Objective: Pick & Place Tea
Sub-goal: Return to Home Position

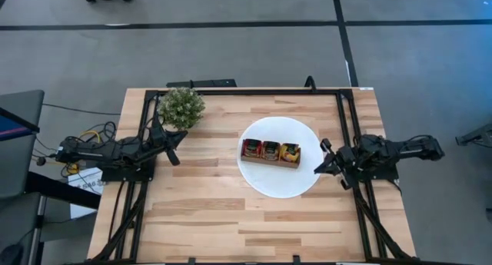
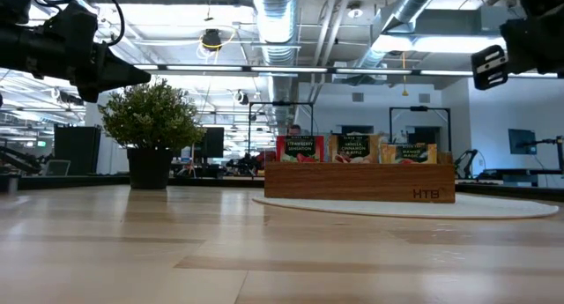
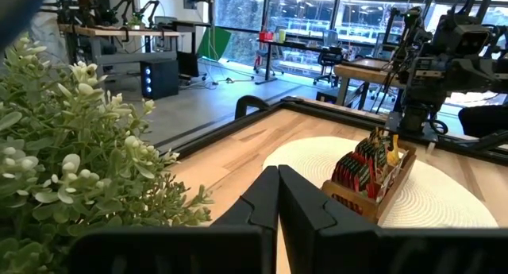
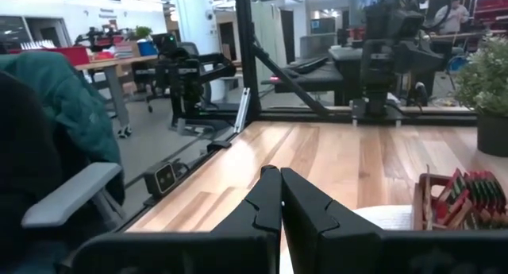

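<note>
Tea (image 1: 270,150) packed on edge in all three compartments of wooden tray (image 2: 359,182), centre-right of high view: thin glossy paper squares, red, orange-brown, yellow. Boxy, smooth brown boards; sits on round white plate (image 1: 280,187), faintly ribbed. Just beside plate's right rim, right claw (image 1: 326,162), pressed together, empty. At left, near bushy plant (image 1: 181,107), left claw (image 1: 177,144), likewise together, empty. Likely risks: low swing nudging plate and toppling sachets, or clipping plant's leaves. Underneath, pale planked table (image 1: 207,211).
</note>
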